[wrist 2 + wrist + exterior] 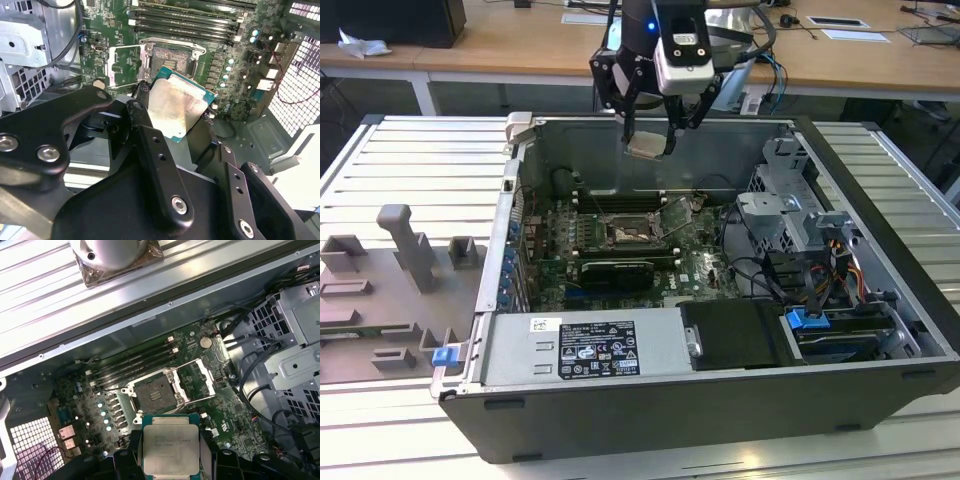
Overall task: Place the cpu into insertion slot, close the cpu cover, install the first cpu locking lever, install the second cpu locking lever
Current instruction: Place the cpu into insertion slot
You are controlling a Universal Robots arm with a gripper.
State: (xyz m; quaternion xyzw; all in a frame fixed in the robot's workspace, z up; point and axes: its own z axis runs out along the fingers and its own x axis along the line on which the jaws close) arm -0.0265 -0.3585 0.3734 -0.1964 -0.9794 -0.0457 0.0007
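- A robot gripper [655, 138] hangs above an open computer case [720, 420]. The cpu [646, 147] is pinched between its two fingers.
- In the first wrist view the dark fingers [127, 462] are clamped on two opposite edges of the cpu [170, 447]. Its pale silver face is turned to the camera, and a thin green rim shows along the free edges.
- In the second wrist view the cpu [175, 107] sits right at the fingertips and looks tilted from this angle.
- The slot [155, 395] lies beyond the fingertips on the green board [225, 415], well apart from the cpu. Its dark square centre is bare, so nothing is seated in it.
- The cover [202, 377], a thin silver frame, is swung open and stands just beside the slot, leaving the opening free. The second wrist view shows the same: cover [125, 65] to one side, slot [172, 57] uncovered.
- The locking levers are probably the thin wires along the slot's rim, but they are too fine to say how they are set.
- Long black memory slots [130, 362] run past the far side of the slot from the fingers.
- Handling, as a judgement:
  - The cpu should be light and stiff.
  - Its smooth metal face could let it slip.
  - The underside contacts and the slot's pins are likely delicate, so it should not be dropped or pushed in crooked.
  - The best hold looks like the present one, on two opposite edges, with the face and underside left untouched.
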